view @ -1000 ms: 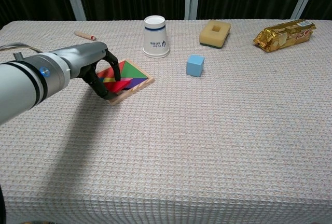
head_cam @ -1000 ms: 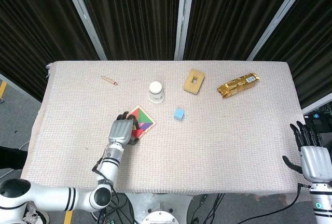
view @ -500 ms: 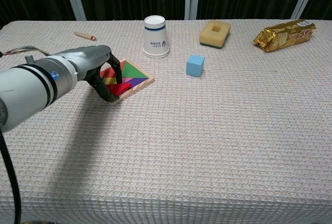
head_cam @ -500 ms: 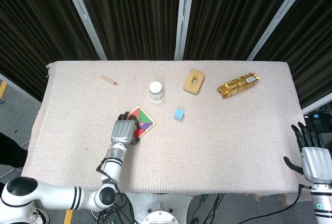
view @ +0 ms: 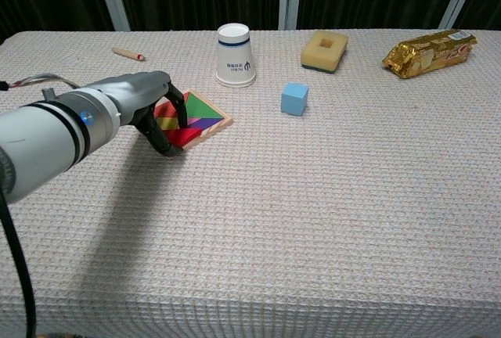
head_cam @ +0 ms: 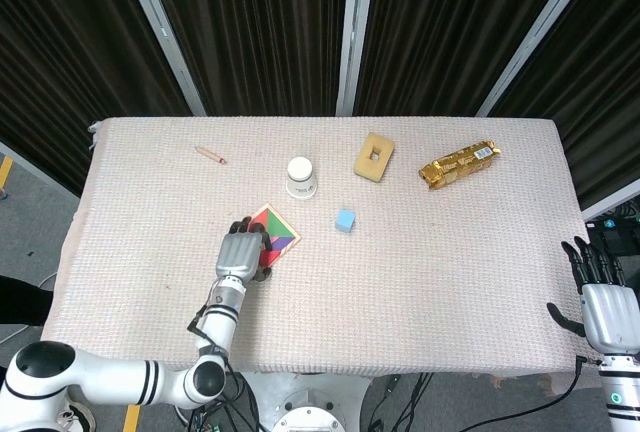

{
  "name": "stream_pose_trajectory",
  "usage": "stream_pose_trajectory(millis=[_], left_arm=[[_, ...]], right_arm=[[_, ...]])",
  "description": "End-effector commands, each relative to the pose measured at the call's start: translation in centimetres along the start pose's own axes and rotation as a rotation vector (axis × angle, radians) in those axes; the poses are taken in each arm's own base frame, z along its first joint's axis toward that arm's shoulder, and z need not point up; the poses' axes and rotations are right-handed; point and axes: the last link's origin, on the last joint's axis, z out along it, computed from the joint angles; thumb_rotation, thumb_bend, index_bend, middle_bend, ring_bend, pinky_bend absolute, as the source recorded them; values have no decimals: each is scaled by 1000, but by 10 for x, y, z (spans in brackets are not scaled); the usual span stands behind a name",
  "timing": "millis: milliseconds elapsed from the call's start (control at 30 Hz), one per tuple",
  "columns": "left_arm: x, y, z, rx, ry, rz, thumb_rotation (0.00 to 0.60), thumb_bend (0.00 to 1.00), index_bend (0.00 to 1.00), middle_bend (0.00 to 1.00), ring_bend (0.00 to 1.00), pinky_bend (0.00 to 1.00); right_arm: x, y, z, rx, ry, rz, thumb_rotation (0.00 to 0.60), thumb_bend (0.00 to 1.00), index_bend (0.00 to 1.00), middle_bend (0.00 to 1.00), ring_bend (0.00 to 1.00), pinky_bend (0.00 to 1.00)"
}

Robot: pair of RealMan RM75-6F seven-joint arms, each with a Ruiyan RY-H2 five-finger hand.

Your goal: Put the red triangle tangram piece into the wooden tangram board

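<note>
Head view: left hand (head_cam: 237,252) over the near-left corner of the wooden tangram board (head_cam: 276,234), fingers curled down at the red triangle (head_cam: 267,255); right hand (head_cam: 604,304) well apart at the table's right edge, fingers spread, holding nothing.

Chest view: fingertips (view: 167,149) hooked around the near corner, red triangle (view: 185,137) just right of them, long edge along the board's near rim; whether pinched or only pressed, impossible to tell. Bare cloth (view: 258,213) nearer and rightward.
</note>
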Motion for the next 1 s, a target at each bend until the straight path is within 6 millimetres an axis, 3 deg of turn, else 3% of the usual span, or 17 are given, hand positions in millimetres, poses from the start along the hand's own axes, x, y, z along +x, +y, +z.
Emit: stream_pose_trajectory(millis=[33,367,700,1000], left_arm=[[0,0,-1,-5,-4,-6,600,312,476,200,26,103],[0,-2,1,-2,-1,-10,600,312,358,200,25,103],[4,-1,-5,-10,-2,-15,600,312,328,197,25,104],[10,7,-9,-38,35,-22,600,312,225,180,26,102]], right_arm=[[0,0,0,0,0,-1,600,116,0,0,0,0],[0,1,0,-4,-3,-1,600,116,0,0,0,0],[1,1,0,-3,-1,-5,600,118,0,0,0,0],[2,0,0,0,4,-4,600,123,0,0,0,0]])
